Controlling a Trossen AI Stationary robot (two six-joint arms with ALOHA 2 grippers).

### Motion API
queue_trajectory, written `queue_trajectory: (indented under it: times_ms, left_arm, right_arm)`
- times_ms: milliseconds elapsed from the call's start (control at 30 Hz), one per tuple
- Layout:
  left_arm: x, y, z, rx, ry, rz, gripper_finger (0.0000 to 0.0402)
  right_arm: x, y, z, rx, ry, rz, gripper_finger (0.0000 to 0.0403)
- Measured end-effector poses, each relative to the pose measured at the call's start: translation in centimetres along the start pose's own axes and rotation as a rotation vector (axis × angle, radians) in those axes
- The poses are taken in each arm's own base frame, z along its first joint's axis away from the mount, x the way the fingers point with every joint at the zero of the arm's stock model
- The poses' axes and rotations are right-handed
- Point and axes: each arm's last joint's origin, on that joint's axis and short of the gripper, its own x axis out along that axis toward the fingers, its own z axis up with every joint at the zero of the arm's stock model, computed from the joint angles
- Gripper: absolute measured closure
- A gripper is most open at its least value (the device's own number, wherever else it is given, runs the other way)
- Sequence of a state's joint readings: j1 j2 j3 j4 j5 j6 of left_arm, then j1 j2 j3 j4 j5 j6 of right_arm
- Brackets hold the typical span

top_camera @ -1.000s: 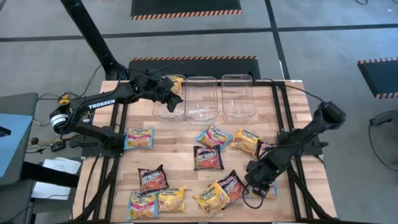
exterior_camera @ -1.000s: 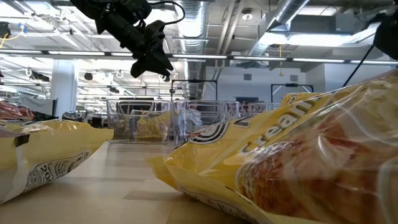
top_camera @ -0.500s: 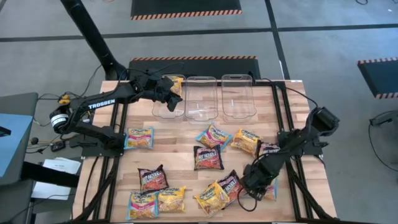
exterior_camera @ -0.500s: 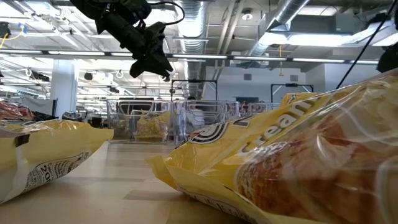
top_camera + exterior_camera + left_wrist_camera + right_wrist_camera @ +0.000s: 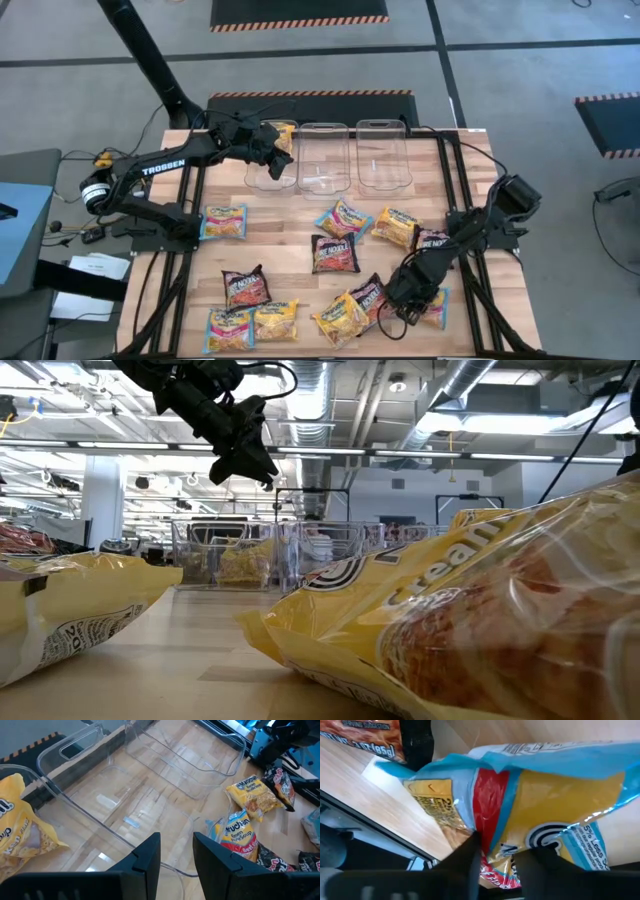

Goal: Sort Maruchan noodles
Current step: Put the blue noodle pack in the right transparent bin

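Note:
Several Maruchan noodle packets in yellow, dark maroon and light blue lie flat on the wooden table. One yellow packet lies inside the leftmost clear bin. My left gripper hovers open over that bin with nothing between its fingers. My right gripper is down at the front right, closing on a light blue packet. Next to it lies a dark packet. My right gripper is still closing its two fingers on the light blue packet at a bunched stretch of the wrapper, red and blue. In the high view the fingers come slanting down from the table's right side. Whether the packet rests on the table there I cannot tell.
Two more clear bins stand beside the first at the far edge. In the low view a yellow packet fills the foreground. Black frame rails run along both table sides. Bare wood shows between the bins and the packets.
My right gripper has come down onto the packets at the front right. The left arm has kept still.

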State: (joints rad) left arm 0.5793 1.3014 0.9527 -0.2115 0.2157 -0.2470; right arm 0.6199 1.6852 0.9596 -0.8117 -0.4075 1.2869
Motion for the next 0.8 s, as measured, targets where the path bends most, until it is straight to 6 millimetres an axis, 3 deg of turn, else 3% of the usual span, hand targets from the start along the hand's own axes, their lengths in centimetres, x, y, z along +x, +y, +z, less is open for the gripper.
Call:
queue_trajectory:
  times_ms: [233, 433, 800]
  left_arm:
    - [0.0, 0.0, 0.0, 0.0, 0.0, -0.001, 0.0301]
    - [0.0, 0.0, 0.0, 0.0, 0.001, -0.001, 0.0301]
    - [0.0, 0.0, 0.0, 0.0, 0.001, -0.001, 0.0301]
  right_arm:
    - [0.0, 0.2, 0.0, -0.007, 0.028, 0.03, 0.0389]
    - [-1.2, 1.4, -0.2, -0.019, 0.004, 0.043, 0.0393]
    - [-6.0, 3.5, -1.4, 0.014, -0.091, -0.009, 0.0399]
